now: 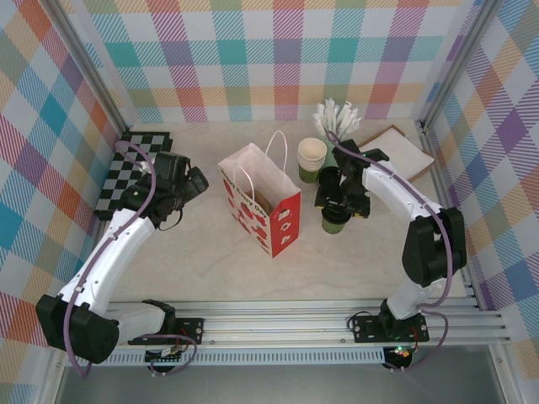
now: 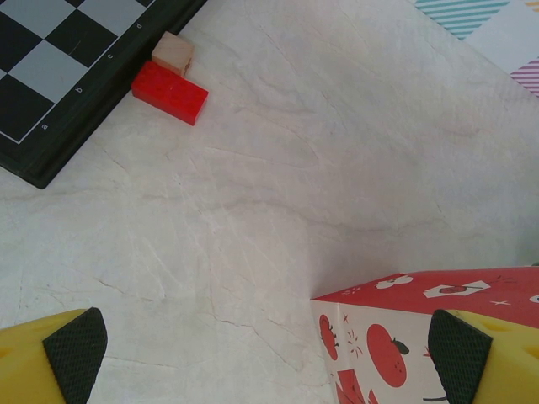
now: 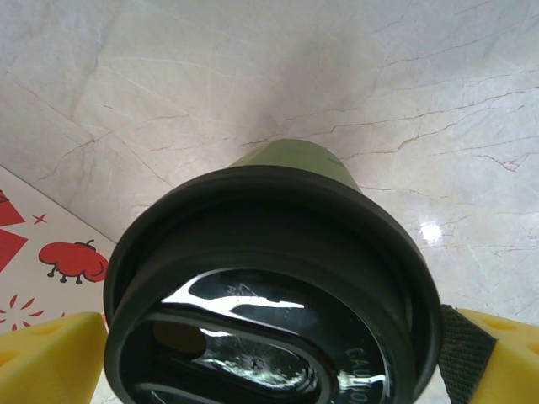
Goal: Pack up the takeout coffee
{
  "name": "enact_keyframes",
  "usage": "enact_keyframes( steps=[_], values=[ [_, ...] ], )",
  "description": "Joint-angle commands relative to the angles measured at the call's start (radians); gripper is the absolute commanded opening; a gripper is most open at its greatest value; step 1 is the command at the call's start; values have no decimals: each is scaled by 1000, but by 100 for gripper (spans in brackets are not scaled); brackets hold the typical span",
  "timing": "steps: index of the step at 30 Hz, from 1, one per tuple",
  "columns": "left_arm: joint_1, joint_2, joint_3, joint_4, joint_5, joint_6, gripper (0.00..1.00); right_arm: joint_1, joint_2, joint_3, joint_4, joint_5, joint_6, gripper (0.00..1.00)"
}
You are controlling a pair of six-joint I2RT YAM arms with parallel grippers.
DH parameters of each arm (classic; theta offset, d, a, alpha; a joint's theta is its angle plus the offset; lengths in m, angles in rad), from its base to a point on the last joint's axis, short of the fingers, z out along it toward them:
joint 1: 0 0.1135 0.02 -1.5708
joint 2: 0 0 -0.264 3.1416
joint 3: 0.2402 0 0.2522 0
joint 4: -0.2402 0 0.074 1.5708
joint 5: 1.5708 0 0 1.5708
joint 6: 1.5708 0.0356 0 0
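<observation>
Glossy black plastic lid [image 3: 269, 290] on matt green paper cup [image 3: 295, 156].

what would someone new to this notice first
Probably the red-and-white paper bag standing open mid-table against the loud plaid walls. Just right of it, the right gripper sits with jaws open on either side of the dark green cup and its glossy black lid. A checkerboard lies far left.

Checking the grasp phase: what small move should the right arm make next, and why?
Probably close the right gripper: its open jaws stand on either side of the lidded green cup, which stands upright on the table beside the paper bag.
</observation>
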Motion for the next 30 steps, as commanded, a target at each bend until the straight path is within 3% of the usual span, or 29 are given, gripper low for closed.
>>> enact_keyframes(
  steps=[1,11,30],
  values=[
    [15,-13,-20,5,-13,18,100,25,40,50,-65,30,11,100],
    [15,2,-13,9,-4,19,100,49,67,99,-133,105,5,100],
    [15,4,-10,1,-6,23,100,50,81,54,-83,77,0,98]
  ],
)
